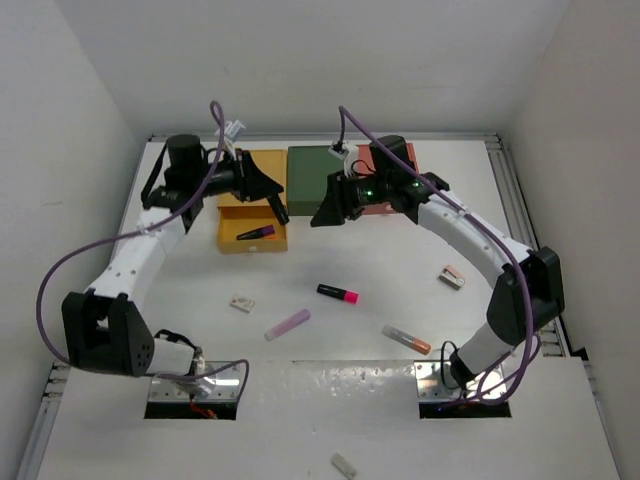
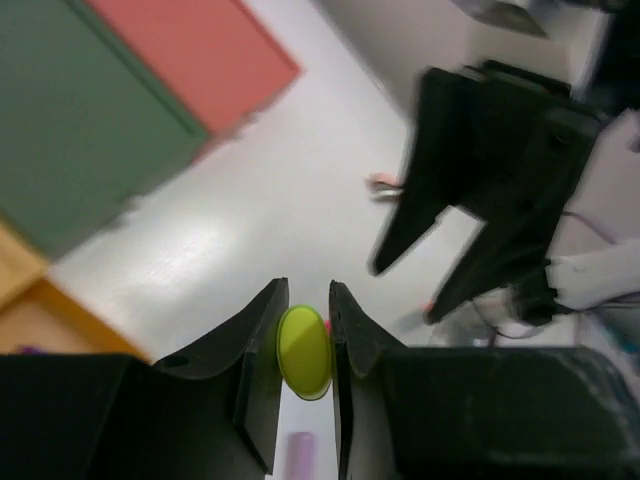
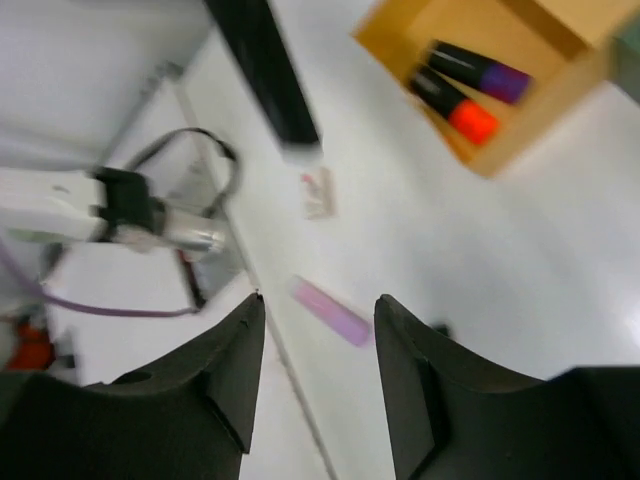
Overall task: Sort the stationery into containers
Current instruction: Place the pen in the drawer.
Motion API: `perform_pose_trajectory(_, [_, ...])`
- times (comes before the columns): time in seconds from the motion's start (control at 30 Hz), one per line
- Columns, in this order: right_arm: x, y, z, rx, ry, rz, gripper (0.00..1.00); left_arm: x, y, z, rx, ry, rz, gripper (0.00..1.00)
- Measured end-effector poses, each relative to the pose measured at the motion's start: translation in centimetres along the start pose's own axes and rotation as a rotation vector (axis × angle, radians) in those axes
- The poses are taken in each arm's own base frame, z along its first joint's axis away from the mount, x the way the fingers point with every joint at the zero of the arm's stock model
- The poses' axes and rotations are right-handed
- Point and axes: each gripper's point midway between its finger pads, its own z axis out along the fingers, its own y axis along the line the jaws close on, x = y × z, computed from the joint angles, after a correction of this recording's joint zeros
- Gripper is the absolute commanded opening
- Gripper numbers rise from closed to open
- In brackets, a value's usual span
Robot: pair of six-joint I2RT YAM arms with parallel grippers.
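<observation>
My left gripper [image 2: 306, 295] is shut on a marker whose yellow cap [image 2: 303, 352] faces its camera end-on. From above, that gripper [image 1: 276, 203] hangs beside the open mustard yellow container [image 1: 228, 238]. Its drawer holds a purple-capped marker [image 3: 480, 72] and an orange-capped marker [image 3: 455, 105]. My right gripper [image 1: 322, 215] is open and empty, just right of the left one, in front of the dark green container [image 1: 310, 170]. The salmon red container [image 1: 370, 158] is mostly hidden behind the right arm. A lilac stick [image 3: 330, 310] lies on the table below the right jaws.
Loose on the white table are a pink-capped marker [image 1: 338, 293], the lilac stick [image 1: 287, 323], a clear orange-tipped tube [image 1: 406, 339] and two erasers [image 1: 241, 302] [image 1: 451, 277]. A pale stub [image 1: 343, 464] lies on the near plate between the arm bases.
</observation>
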Motion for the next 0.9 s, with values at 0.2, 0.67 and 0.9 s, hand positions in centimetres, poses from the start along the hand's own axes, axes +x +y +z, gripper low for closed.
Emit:
perform_pose_trajectory(0.2, [4.4, -4.9, 0.7, 0.235, 0.194, -0.178, 0.46, -3.6, 8.1, 0.9, -0.297, 0.150, 0.288, 0.00])
perform_pose_trajectory(0.67, [18.4, -11.1, 0.5, 0.448, 0.584, -0.235, 0.65, 7.4, 20.2, -2.4, -0.563, 0.744, 0.448, 0.08])
perform_pose_trajectory(0.9, [18.7, -12.3, 0.9, 0.483, 0.574, -0.279, 0.64, 8.7, 20.6, -1.6, -0.531, 0.819, 0.523, 0.17])
